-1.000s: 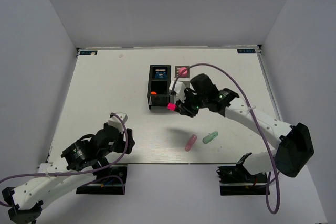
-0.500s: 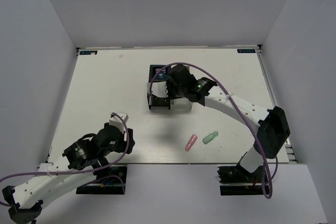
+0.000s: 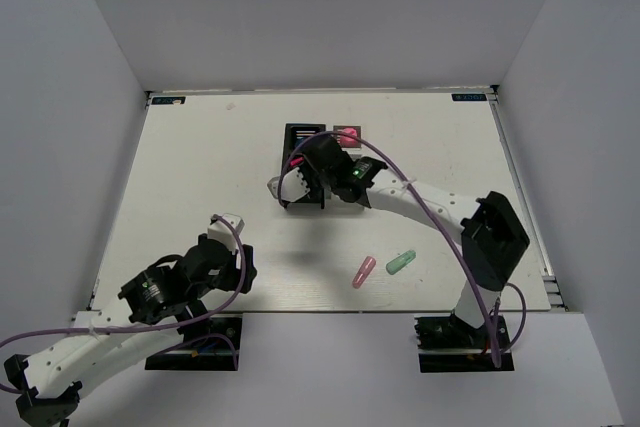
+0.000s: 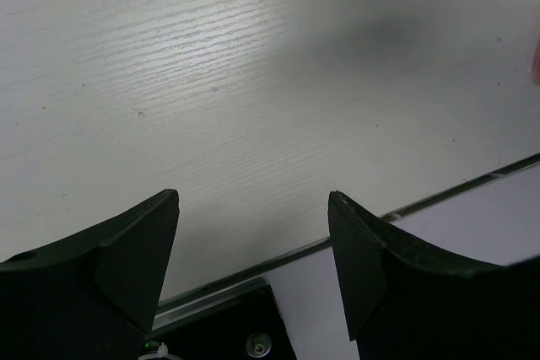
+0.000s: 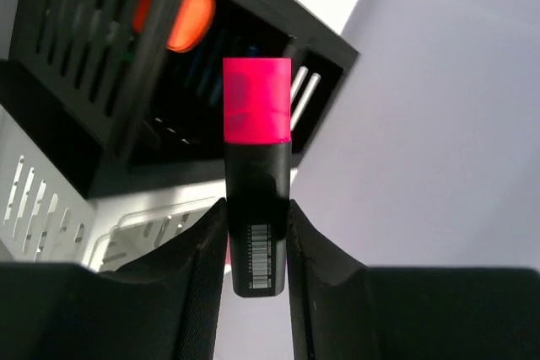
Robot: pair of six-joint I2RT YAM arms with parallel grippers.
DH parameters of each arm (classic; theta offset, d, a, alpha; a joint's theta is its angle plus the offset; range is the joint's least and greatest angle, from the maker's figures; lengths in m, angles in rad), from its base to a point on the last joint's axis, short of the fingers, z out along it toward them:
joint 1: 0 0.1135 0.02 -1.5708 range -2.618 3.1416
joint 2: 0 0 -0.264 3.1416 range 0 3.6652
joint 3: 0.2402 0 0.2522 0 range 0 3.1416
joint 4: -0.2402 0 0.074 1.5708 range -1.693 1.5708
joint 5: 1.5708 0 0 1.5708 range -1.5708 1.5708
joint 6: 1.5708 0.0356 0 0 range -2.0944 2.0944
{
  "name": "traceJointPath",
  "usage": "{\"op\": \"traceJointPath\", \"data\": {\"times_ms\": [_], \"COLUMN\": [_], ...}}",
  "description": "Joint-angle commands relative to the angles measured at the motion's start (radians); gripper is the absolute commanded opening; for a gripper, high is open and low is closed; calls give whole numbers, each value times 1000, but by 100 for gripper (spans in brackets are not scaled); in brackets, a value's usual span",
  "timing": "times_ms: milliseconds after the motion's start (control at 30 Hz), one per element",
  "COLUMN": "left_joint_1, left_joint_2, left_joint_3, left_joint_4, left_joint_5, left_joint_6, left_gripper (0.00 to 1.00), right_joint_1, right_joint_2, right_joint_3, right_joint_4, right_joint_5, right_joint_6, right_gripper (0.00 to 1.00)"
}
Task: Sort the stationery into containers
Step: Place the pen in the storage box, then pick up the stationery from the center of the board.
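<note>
Left hand (image 4: 253, 208) low over bare desk (image 4: 253, 82) near its front edge, fingers apart, nothing between them. Farther in, pink capsule (image 3: 364, 270) and mint capsule (image 3: 401, 262) lie on the desk, near each other, not touching.

Right hand (image 5: 256, 208) clamped on a marker (image 5: 256, 200): black body, bright pink cap (image 5: 256, 99), white barcode label on the body. Its tail end is visible between the fingers (image 5: 201, 259). In the top view the marker sits over the near cell of the black organiser (image 3: 303, 134); cannot tell whether the cap is inside the cell or above the rim.

An orange cap (image 5: 190, 14) shows in the black organiser; other contents are dark bluish shapes, unclear. The white organiser (image 3: 347, 129) is mostly covered by the right arm; only the far cell shows, with a pink item (image 3: 347, 135) in it, too small to identify.
</note>
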Motion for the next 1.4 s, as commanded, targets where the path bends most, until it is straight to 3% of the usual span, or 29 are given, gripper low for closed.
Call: {"op": "traceJointPath", "data": {"times_ms": [0, 167, 300, 333, 367, 400, 533, 567, 600, 667, 700, 733, 767, 800, 833, 867, 900, 933, 967, 1000, 1033, 1067, 1100, 1133, 1233, 1267, 1300, 1333, 1367], "left_joint_1": [0, 0, 0, 0, 0, 0, 0, 0, 0, 0, 0, 0, 0, 0, 3, 2, 3, 2, 2, -7, -13, -56, -75, -95, -187, -216, -239, -259, -265], "left_joint_2": [-11, -28, -33, -31, -33, -31, -25, -22, -20, -16, -16, 7, 18, 30, 85, 111, 166, 234, 309, 346, 418, 491, 527, 637, 751, 874, 907, 976, 1031], "left_joint_3": [-11, -12, -12, -12, -15, -14, -12, -12, -12, -9, -6, 9, 17, 26, 55, 66, 75, 107, 119, 153, 175, 187, 195, 236, 343, 366, 408, 423, 446], "left_joint_4": [2, 7, 2, 2, 4, 2, 7, 5, 15, 21, 28, 36, 57, 67, 93, 131, 156, 220, 241, 261, 330, 353, 378, 422, 492, 507, 513, 518, 525], "left_joint_5": [-15, -18, -18, -17, -17, -15, -15, -14, -11, -3, 8, 15, 41, 69, 80, 113, 130, 199, 222, 266, 278, 279, 273, 238, 180, 158, 144, 134, 129], "left_joint_6": [-7, -7, -11, -11, -8, -7, -6, -4, -3, 5, 5, 11, 15, 22, 38, 42, 52, 60, 60, 62, 59, 65, 66, 71, 101, 112, 114, 112, 109], "left_gripper": [82, 82, 82, 82, 82, 82, 78, 74, 55, 19, 4, 0, 0, 0, 0, 0, 0, 6, 16, 27, 50, 62, 72, 84, 89, 89, 89, 89, 89], "right_joint_1": [12, 18, 22, 22, 25, 27, 35, 36, 39, 42, 48, 48, 41, 32, 6, -29, -46, -103, -125, -146, -215, -235, -263, -318, -456, -500, -546, -565, -579], "right_joint_2": [50, 104, 134, 128, 125, 122, 105, 95, 78, 43, 0, -23, -95, -111, -128, -164, -192, -200, -255, -275, -316, -333, -370, -376, -386, -392, -402, -415, -427], "right_joint_3": [41, 107, 146, 147, 146, 146, 196, 199, 207, 183, 167, 153, 149, 162, 178, 184, 182, 158, 112, 85, 10, -53, -104, -124, -186, -199, -247, -262, -285], "right_joint_4": [6, -31, -21, -12, -6, -3, -38, -47, -46, -28, 30, 55, 57, -46, -87, -159, -248, -285, -347, -371, -374, -377, -383, -411, -503, -512, -512, -512, -517], "right_joint_5": [50, 90, 128, 122, 120, 119, 119, 116, 117, 125, 130, 134, 104, 64, 47, 36, -17, -46, -115, -129, -146, -162, -163, -201, -367, -399, -433, -511, -530], "right_joint_6": [-169, -203, -185, -178, -169, -163, -103, -50, -24, 102, 206, 278, 440, 655, 764, 852, 1035, 1076, 1177, 1202, 1219, 1249, 1288, 1320, 1391, 1394, 1395, 1389, 1385], "right_gripper": [0, 0, 37, 61, 71, 73, 70, 61, 46, 0, 0, 0, 0, 0, 0, 11, 39, 60, 67, 65, 58, 46, 14, 0, 0, 5, 41, 50, 52]}}
